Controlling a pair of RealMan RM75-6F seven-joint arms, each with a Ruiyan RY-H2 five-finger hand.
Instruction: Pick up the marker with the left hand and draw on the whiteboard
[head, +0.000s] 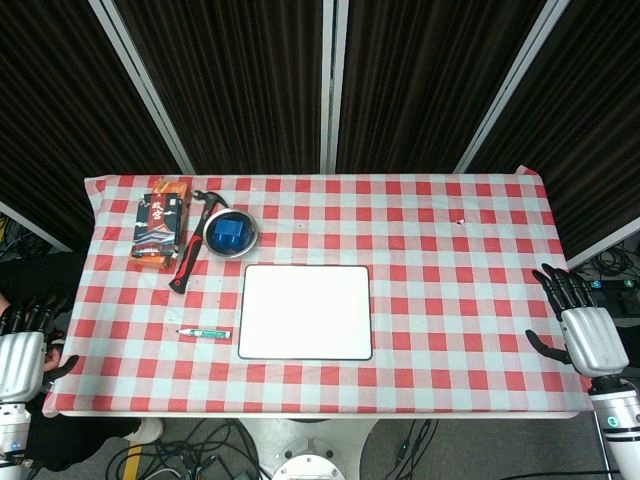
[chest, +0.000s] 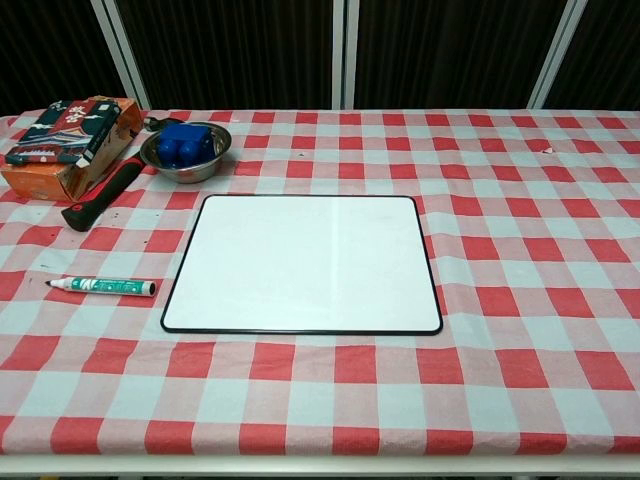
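A green-and-white marker (head: 205, 332) (chest: 100, 287) lies flat on the checked cloth, just left of the blank whiteboard (head: 306, 311) (chest: 303, 263), its tip pointing left. My left hand (head: 22, 355) hangs open beyond the table's left edge, well left of the marker, holding nothing. Off the right edge, my right hand (head: 583, 332) is also open, with its fingers spread and empty. Neither hand shows in the chest view.
A red-and-black hammer (head: 190, 252) (chest: 104, 194) lies behind the marker. Beside it stand a steel bowl (head: 232, 234) (chest: 186, 151) with blue pieces and a printed carton (head: 162, 221) (chest: 70, 142) at the back left.
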